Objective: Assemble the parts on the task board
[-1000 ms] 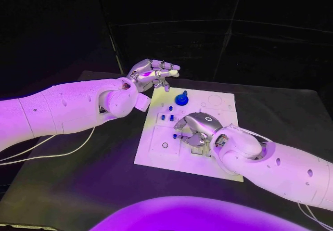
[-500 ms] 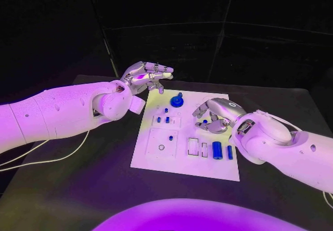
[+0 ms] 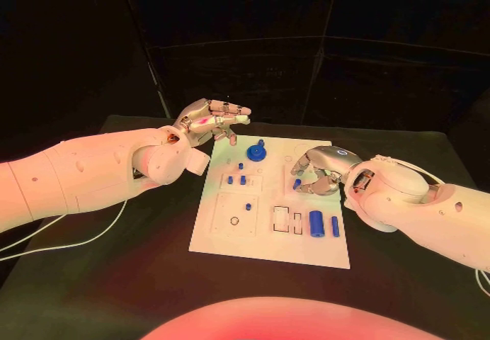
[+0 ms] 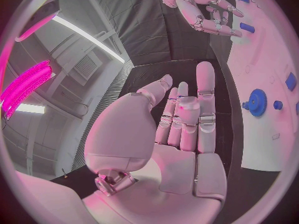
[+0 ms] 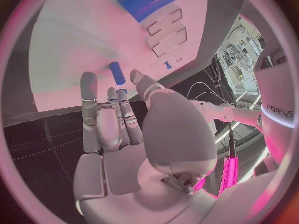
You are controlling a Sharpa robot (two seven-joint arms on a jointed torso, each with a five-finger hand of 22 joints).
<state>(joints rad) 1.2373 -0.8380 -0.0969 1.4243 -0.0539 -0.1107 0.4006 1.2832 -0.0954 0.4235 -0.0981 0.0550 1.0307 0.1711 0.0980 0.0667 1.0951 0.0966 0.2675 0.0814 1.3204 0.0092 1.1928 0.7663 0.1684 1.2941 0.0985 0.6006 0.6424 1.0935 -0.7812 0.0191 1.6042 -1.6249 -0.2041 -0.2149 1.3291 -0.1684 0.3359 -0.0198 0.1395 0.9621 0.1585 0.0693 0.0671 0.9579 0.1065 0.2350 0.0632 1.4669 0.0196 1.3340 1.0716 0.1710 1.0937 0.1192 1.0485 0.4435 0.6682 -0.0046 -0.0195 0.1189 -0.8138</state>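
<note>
The white task board [image 3: 268, 241] lies mid-table. At its far end stands a blue gear-like knob [image 3: 255, 150], also visible in the left wrist view [image 4: 257, 102]. Small blue pegs [image 3: 236, 180] stand near it. A blue cylinder [image 3: 316, 223] and a thin blue bar [image 3: 334, 226] lie by the slots at the right. My right hand [image 3: 318, 170] hovers over the board's far right part with fingers apart, and its fingertips are close to a short blue peg [image 3: 297, 183] [image 5: 117, 73]. My left hand [image 3: 212, 119] [image 4: 184, 119] is raised beyond the board's far left corner, holding nothing.
Black table [image 3: 122, 255] surrounds the board on all sides. A white cable [image 3: 71, 237] trails across the table under my left arm. Rectangular slots [image 3: 286, 218] and a square recess [image 3: 235, 220] mark the board's near half.
My right hand has moved from the slots at the board's near right toward the far right, uncovering the blue cylinder and bar. My left hand stays raised.
</note>
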